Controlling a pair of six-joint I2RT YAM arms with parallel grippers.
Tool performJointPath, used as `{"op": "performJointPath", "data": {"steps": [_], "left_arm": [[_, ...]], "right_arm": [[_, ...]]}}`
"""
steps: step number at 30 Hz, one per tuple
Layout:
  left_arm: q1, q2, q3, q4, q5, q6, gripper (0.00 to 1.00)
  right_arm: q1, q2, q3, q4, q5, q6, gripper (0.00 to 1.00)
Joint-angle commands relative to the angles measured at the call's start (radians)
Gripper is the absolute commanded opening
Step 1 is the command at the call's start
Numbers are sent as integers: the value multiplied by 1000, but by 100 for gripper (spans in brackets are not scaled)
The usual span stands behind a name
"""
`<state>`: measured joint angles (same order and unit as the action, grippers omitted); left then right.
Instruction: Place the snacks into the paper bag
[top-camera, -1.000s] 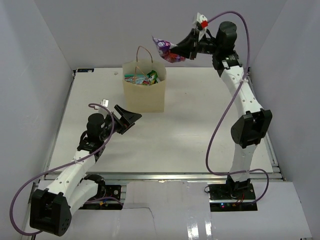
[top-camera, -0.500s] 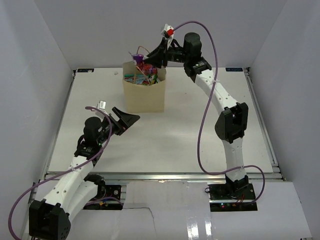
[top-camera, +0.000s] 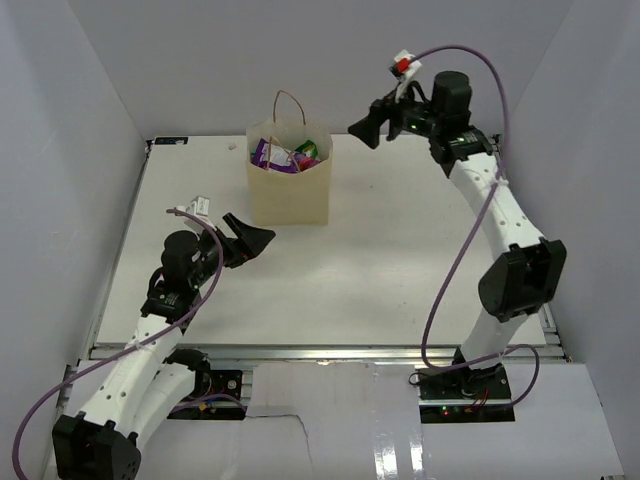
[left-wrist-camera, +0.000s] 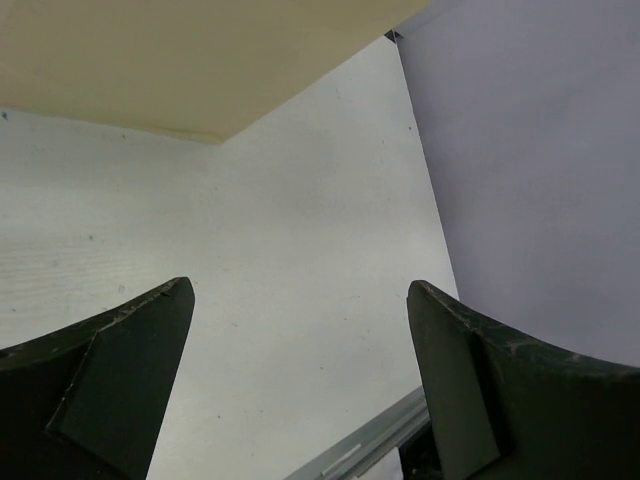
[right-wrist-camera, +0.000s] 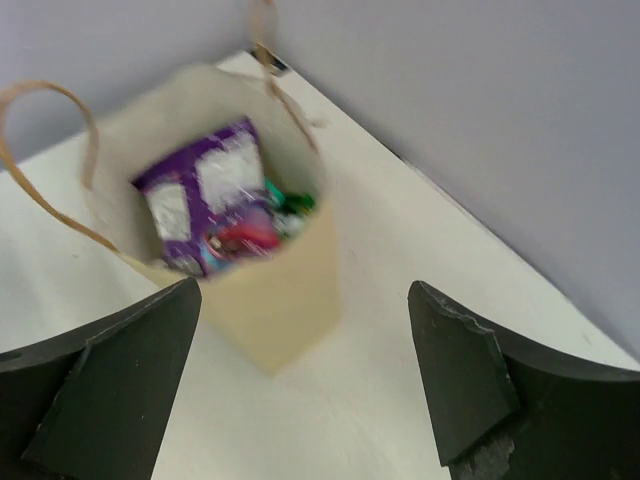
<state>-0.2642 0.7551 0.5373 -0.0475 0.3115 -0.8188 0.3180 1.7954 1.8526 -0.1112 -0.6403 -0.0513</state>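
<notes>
On the left side of the desk (top-camera: 400, 270), your left pincer (top-camera: 254, 234) is held well up in the air, near the paper bag (top-camera: 290, 195) and a little to its left. Its jaws stand spread apart with nothing between them. Your left wrist view shows bare desk through the gap, with the bag's tan wall across the top left.

Farther along, the paper bag stands upright at the far middle-left of the desk, its mouth open and one loop handle (top-camera: 290, 100) rising above the rim. The snacks (top-camera: 285, 155) lie inside it. You can make out a purple-white packet (top-camera: 266, 152) on top at the left, a green packet (top-camera: 307, 150) at the right and a red wrapper (right-wrist-camera: 243, 238) between them.

To the right of the bag, your right pincer (top-camera: 362, 130) hangs raised in the air, apart from the rim and pointing toward it. Its jaws are wide apart and hold nothing. Your right wrist view looks down into the bag, but it is blurred, so the smaller packets cannot be told apart.
</notes>
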Motion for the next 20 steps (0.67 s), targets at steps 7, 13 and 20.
{"op": "performJointPath", "data": {"steps": [7, 13, 20], "left_arm": [[-4, -126, 98, -121, -167, 331, 98], [-3, -151, 116, -111, -175, 382, 98], [-4, -131, 150, -127, -144, 385, 98]], "right_arm": [[-302, -448, -619, -136, 272, -177, 90], [-306, -635, -805, -197, 582, -197, 90], [-306, -725, -836, -213, 561, -236, 90]]}}
